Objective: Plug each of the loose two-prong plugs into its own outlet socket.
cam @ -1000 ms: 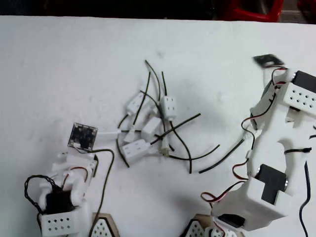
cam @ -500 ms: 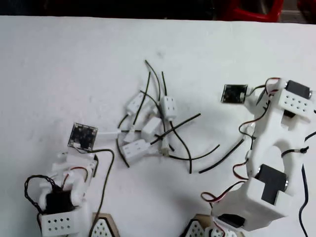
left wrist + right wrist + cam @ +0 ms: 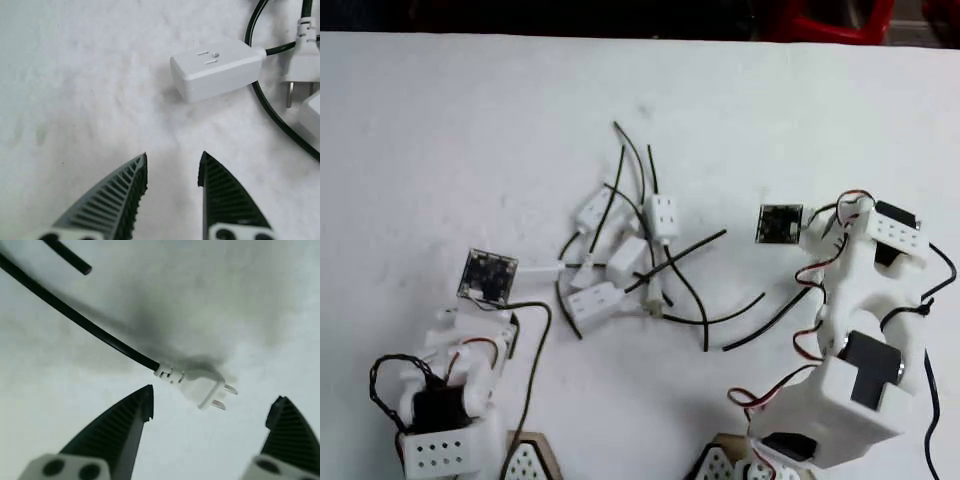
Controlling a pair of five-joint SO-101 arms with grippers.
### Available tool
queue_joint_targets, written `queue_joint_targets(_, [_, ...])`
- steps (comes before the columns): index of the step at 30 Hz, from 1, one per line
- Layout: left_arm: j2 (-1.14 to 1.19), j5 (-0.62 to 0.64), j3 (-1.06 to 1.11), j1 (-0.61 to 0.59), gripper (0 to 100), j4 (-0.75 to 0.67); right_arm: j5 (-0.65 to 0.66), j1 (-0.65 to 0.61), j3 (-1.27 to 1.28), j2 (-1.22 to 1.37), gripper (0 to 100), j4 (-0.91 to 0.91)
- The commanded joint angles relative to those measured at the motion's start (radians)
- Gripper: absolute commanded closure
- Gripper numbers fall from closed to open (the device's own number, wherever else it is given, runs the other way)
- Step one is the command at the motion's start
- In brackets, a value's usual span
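Several white outlet sockets, such as one socket (image 3: 662,215) and another socket (image 3: 595,300), lie tangled with black cords (image 3: 685,285) and white two-prong plugs mid-table. My left gripper (image 3: 172,167) is open and holds nothing; it hovers low over the cloth, a short way from a socket block (image 3: 215,67), with a plug (image 3: 300,35) beside that. My right gripper (image 3: 210,415) is wide open just above a loose plug (image 3: 200,384), whose prongs (image 3: 224,395) lie between the fingers without touching them. The left arm (image 3: 450,400) sits at the near left, the right arm (image 3: 865,270) right of the pile.
The table (image 3: 440,140) is covered in white cloth. Loose black cord ends (image 3: 765,320) stretch from the pile toward the right arm. Wooden arm bases (image 3: 525,460) stand at the near edge. A red object (image 3: 830,20) sits beyond the far edge.
The right arm has swung from the far right in toward the pile and lowered, bringing its wrist beside the cords. The left arm and the plugs have not moved.
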Motion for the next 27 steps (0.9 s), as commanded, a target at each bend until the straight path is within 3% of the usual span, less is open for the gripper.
queue_joint_targets(1, [-0.012, 0.0, -0.018, -0.012, 82, -0.021, 0.009, -0.001, -0.005, 0.039, 65.1, -0.045])
queue_joint_targets(6, [-0.012, 0.0, -0.018, -0.012, 82, -0.021, 0.005, -0.002, -0.005, 0.071, 67.7, -0.059])
queue_joint_targets(18, [-0.012, 0.0, -0.017, -0.012, 82, -0.021, 0.0, -0.002, -0.025, 0.07, 98.3, 0.053])
queue_joint_targets(27, [-0.012, 0.0, -0.017, -0.012, 82, -0.021, -0.269, 0.084, -0.229, 0.07, 98.1, 0.32])
